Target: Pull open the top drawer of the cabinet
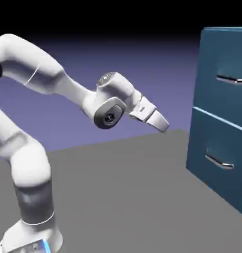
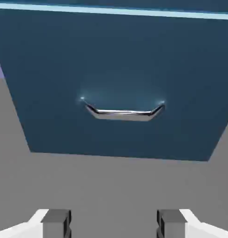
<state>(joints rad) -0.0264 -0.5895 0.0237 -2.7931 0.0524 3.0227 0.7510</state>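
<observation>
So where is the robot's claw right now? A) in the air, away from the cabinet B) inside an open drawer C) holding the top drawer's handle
A: the claw hangs in open space left of the cabinet, touching neither the top drawer nor any handle.

One cabinet (image 1: 222,113), two drawers (top drawer (image 1: 226,69), lower drawer (image 1: 219,158)), two handles.

Rendered simulation, seemingly: flat grey table (image 1: 123,188), plain violet backdrop (image 1: 118,74)

Teal drawer front (image 2: 120,60) ahead, silver handle (image 2: 124,111) centred; hand (image 2: 114,223) fingers spread, nothing between.
</observation>
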